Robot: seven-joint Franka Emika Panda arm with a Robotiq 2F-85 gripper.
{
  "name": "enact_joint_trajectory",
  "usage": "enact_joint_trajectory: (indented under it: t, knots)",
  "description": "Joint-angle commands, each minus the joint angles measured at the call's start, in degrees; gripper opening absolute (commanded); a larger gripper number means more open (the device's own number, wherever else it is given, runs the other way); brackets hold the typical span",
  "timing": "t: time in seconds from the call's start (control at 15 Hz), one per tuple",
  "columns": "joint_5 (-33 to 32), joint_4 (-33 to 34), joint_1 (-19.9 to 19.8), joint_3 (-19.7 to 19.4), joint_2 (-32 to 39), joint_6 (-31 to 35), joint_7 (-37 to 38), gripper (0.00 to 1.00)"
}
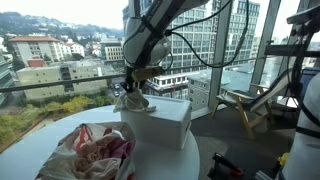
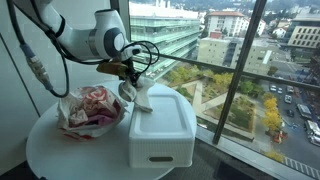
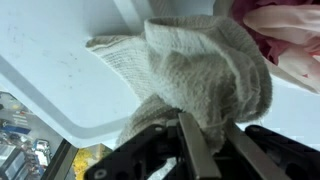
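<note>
Arm (image 2: 70, 35): it comes in from above and bends down over the table (image 2: 55, 150). The wrist points downward, with the gripper (image 2: 128, 80) low over the rear edge of the box (image 2: 162, 125). In an exterior view the same pose shows against the window, with the gripper (image 1: 133, 90) directly above the box (image 1: 160, 122).

Jaws: clenched on the cloth (image 3: 200, 70). In the wrist view the two fingers (image 3: 190, 150) stand close together and a bunched fold of the fabric is pinched between them. The gripper (image 3: 212, 150) enters from the bottom of that view.

Cloth: a beige knitted piece. It is held near its middle, and the rest spreads out from the jaws across the white top of the box (image 3: 50, 60). In both exterior views the cloth (image 2: 136, 98) hangs just under the gripper and its lower part rests on the lid. The cloth (image 1: 130, 101) sits at the corner of the box nearest the bag (image 1: 95, 150).

Surroundings: the bag (image 2: 90, 108) is white plastic with pink contents. It lies on the table just beside the box, and its edge shows in the wrist view (image 3: 290, 40).
</note>
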Motion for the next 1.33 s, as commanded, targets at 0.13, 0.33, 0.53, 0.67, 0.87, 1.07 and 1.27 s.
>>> enact_joint_trajectory:
  t: [0.13, 0.33, 0.53, 0.67, 0.87, 1.07, 1.27]
  knots:
    - [14.26, -7.44, 1.86, 7.37, -10.16, 0.76, -18.21, 0.05]
    - [24.61, -10.11, 4.13, 9.26, -13.77, -1.15, -31.26, 0.05]
    - [28.09, -12.61, 5.88, 8.69, -17.38, -6.84, -41.03, 0.04]
    - [26.81, -12.71, 6.33, 8.07, -17.41, -11.06, -43.18, 0.04]
    - [25.24, -11.81, 6.53, 8.04, -15.27, -15.50, -45.17, 0.04]
    - [21.96, -9.81, 6.72, 9.20, -11.21, -15.55, -45.02, 0.04]
    - [18.92, -6.82, 7.35, 10.66, -5.65, -13.07, -43.98, 0.04]
